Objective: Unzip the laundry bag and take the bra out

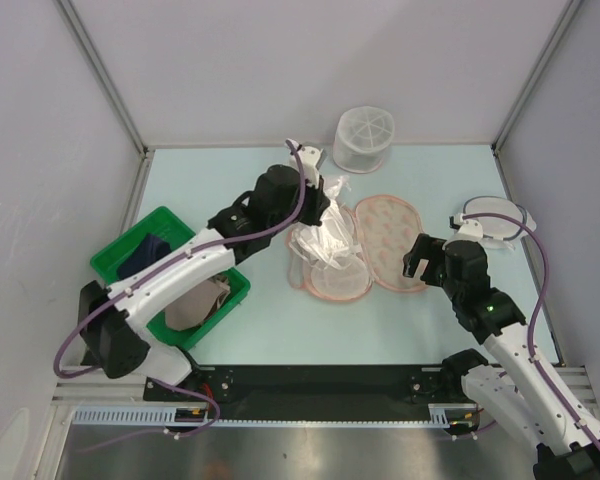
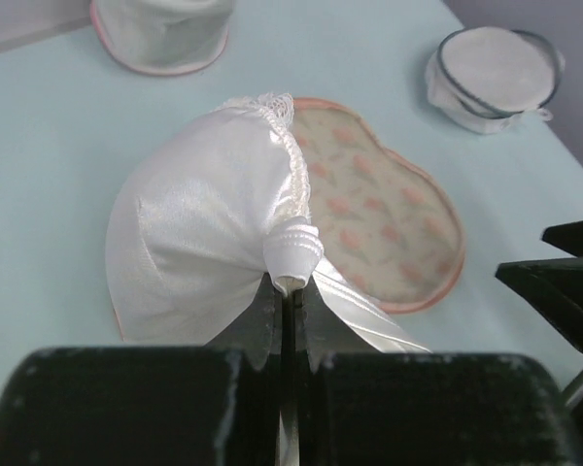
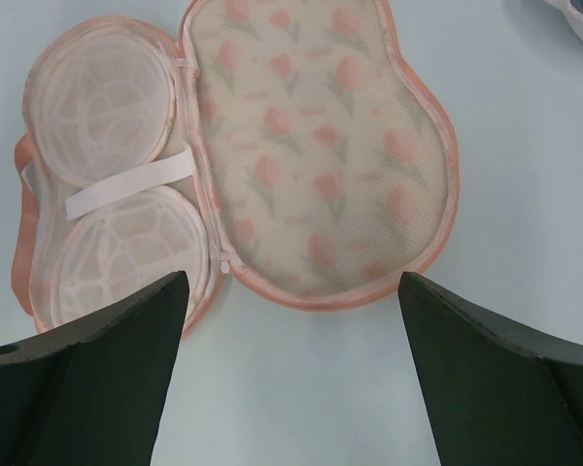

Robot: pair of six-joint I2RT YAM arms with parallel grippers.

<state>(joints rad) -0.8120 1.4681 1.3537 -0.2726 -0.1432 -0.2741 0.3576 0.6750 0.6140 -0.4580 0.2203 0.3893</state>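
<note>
The laundry bag [image 1: 390,240] lies unzipped and spread flat in two halves at the table's middle. Its printed lid [image 3: 311,146] is on the right and its mesh-cupped base [image 3: 107,184] on the left. My left gripper [image 2: 290,291] is shut on the whitish satin bra [image 2: 204,243] and holds it above the base half [image 1: 335,285]. In the top view the bra [image 1: 325,235] hangs from the left gripper [image 1: 315,205]. My right gripper [image 3: 291,282] is open and empty, just off the bag's near right edge [image 1: 412,262].
A white mesh cylinder [image 1: 363,138] stands at the back. A flat round mesh disc [image 1: 495,222] lies at the right. A green basket [image 1: 115,255] at the left holds a dark navy cloth [image 1: 145,255] and a tan cloth [image 1: 195,305].
</note>
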